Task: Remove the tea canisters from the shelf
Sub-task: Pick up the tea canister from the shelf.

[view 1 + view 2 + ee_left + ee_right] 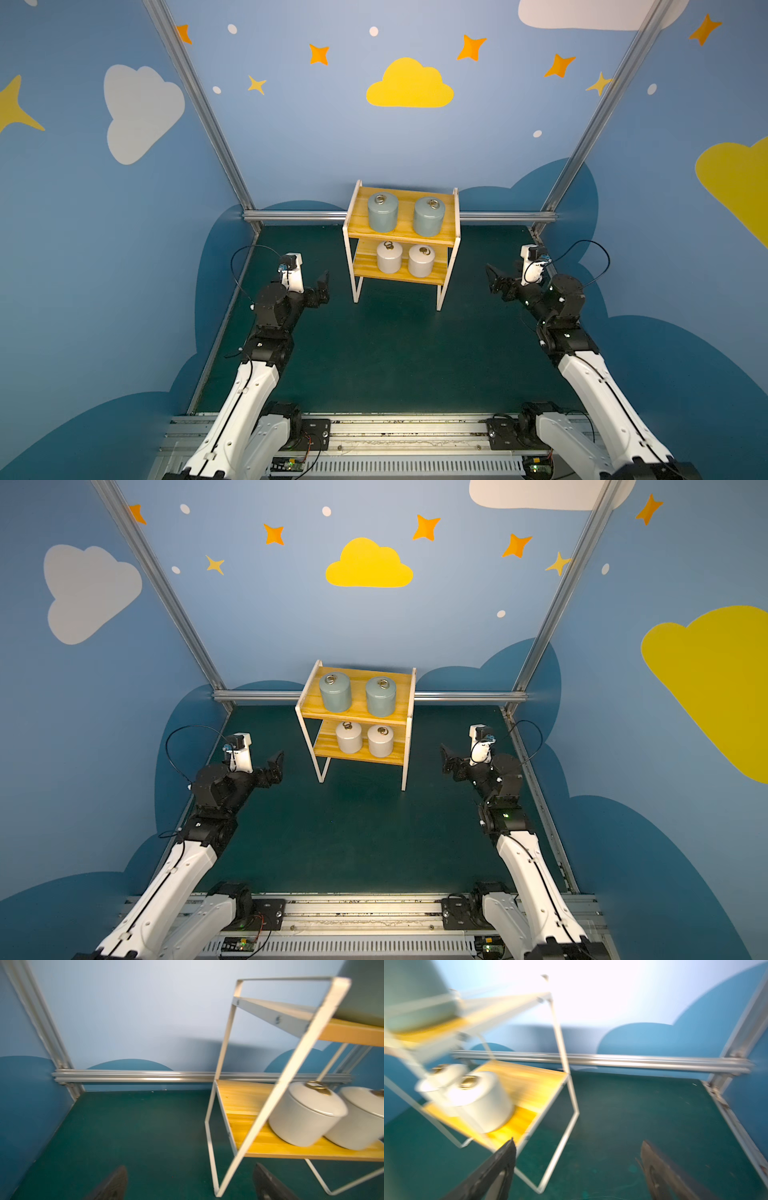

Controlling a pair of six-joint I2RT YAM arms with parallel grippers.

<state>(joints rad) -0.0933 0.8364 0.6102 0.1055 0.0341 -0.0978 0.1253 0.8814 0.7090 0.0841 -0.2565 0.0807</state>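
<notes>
**All four canisters on the shelf, both grippers empty**

The left gripper [323, 284] hovers low over the green mat [395, 353], left of the shelf [399, 238]. Its jaws are wide apart and hold nothing.

On the top board stand the left grey-blue canister [382, 214] and the right grey-blue canister [429, 218]. On the lower board, close together, stand the left off-white canister [389, 258] and the right off-white canister [421, 262].

The right gripper [496, 281] waits right of the shelf, also wide open and empty.

Likely risks:
- A finger catching a thin white frame leg could shove or tip the light rack and spill all four.
- On the lower tier, wide jaws may nudge the neighbouring canister.
- Lifting there could knock the lid against the top board.
</notes>
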